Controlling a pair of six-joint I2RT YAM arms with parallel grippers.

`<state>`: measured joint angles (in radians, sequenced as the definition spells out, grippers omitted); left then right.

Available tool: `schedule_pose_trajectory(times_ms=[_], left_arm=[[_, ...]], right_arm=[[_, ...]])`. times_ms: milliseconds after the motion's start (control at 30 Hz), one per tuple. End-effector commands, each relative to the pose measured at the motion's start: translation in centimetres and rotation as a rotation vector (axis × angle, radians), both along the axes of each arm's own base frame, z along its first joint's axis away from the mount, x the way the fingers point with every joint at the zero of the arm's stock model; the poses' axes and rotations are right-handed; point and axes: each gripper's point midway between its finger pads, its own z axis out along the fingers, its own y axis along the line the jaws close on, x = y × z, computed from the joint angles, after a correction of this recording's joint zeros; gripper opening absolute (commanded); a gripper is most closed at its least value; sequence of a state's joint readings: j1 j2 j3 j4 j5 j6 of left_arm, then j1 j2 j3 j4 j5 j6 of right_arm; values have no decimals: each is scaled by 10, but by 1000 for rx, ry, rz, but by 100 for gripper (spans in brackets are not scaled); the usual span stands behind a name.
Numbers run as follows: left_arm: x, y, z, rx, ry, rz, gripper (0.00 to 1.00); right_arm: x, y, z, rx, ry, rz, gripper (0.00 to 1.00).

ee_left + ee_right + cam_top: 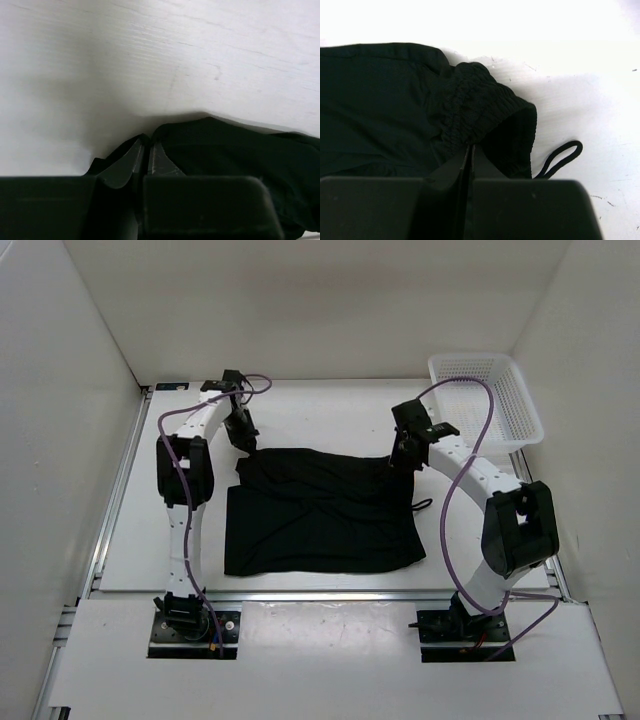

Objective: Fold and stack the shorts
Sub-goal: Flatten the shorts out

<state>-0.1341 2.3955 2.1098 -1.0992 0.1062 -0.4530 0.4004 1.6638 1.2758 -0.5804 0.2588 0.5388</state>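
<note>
Pinching the shorts' (380, 115) puckered waistband (470, 100), right fingers (451, 167) meet.

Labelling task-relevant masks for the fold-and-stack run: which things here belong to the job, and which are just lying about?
In the job:
- shorts, black
- left gripper, shut on the shorts' far edge
- right gripper, shut on the shorts at the waistband

Lying about:
- white mesh basket, far right corner, apart from the shorts
</note>
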Motion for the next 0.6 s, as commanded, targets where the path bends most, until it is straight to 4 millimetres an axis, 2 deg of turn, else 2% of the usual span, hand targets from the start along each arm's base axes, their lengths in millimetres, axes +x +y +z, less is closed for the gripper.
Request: schedule_pose_trajectory(times_ms=[0, 67, 100, 133, 333, 433, 467, 567], left_arm=[[27, 12, 133, 20, -333, 49, 10], [29, 20, 154, 4, -377, 76, 10], [29, 15, 166, -26, -399, 65, 10], [29, 20, 180, -40, -429, 73, 10], [11, 20, 218, -70, -486, 41, 10], [-8, 24, 239, -64, -516, 46, 10], [-16, 24, 253, -67, -545, 46, 10], [-20, 25, 258, -68, -557, 46, 10]], right_arm=[[11, -1, 28, -6, -76, -11, 0], [11, -1, 32, -2, -86, -11, 0], [11, -2, 37, -2, -97, -4, 0], [11, -4, 37, -11, -101, -9, 0], [8, -5, 68, 28, -177, -19, 0], [4, -9, 85, 37, -219, -26, 0], [3, -9, 89, 41, -229, -27, 0], [2, -14, 98, 32, -258, -43, 0]])
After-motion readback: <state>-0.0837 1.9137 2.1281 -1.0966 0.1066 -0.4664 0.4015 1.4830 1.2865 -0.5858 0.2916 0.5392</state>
